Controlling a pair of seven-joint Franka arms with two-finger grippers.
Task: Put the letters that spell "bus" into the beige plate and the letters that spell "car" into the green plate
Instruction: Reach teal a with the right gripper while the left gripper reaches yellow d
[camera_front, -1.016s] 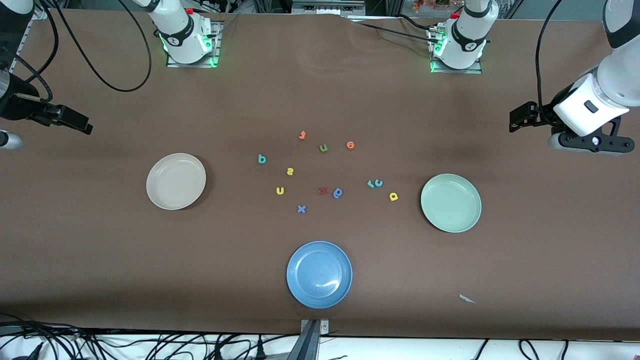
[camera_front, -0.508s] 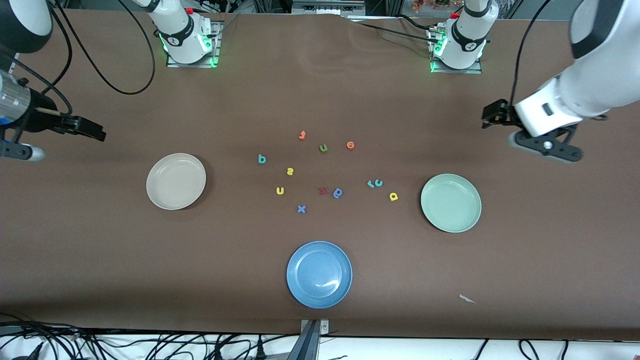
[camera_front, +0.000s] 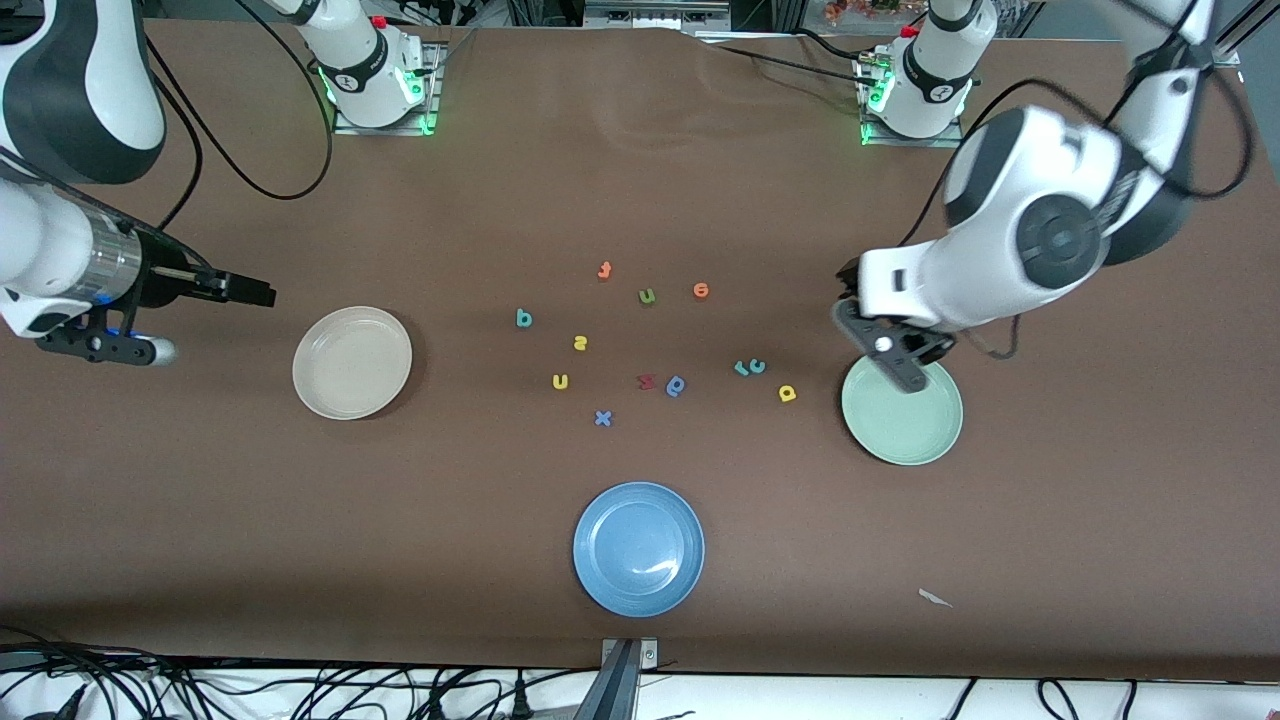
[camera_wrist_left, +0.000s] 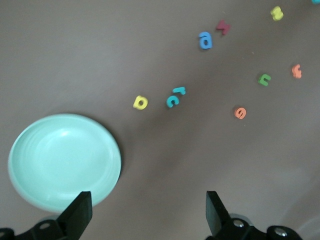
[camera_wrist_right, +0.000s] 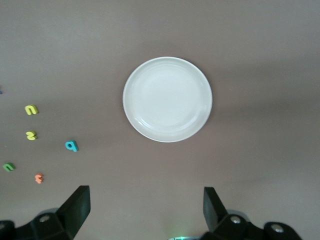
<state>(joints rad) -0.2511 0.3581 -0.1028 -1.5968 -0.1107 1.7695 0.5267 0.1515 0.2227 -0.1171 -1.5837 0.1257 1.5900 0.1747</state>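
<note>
Read the clock as laid flat on the bench in the front view, with twelve toward the arm bases. There the left arm's wrist covers the twelve o'clock rim of the round pale green plate and hides its own fingers. Only the left wrist view shows the left tool spread wide with nothing in it, and the plate bare. That view also catches the teal foam "r" and teal foam "c", touching side by side along the nine-to-three line. The yellow foam "a" lies just at their four o'clock, and all three are on the bench at nine o'clock of the green plate. A teal letter cut by that view's edge is too small for you to name. The right tool is open and empty over bare bench at ten o'clock of the round cream-beige plate, its fingers pointing to three. The right wrist view shows that plate whole and bare. On the bench at its three o'clock lie the teal foam "b", stem along twelve-to-six, the yellow foam "s" and the yellow foam "u". The round blue plate shows only in the front view.
</note>
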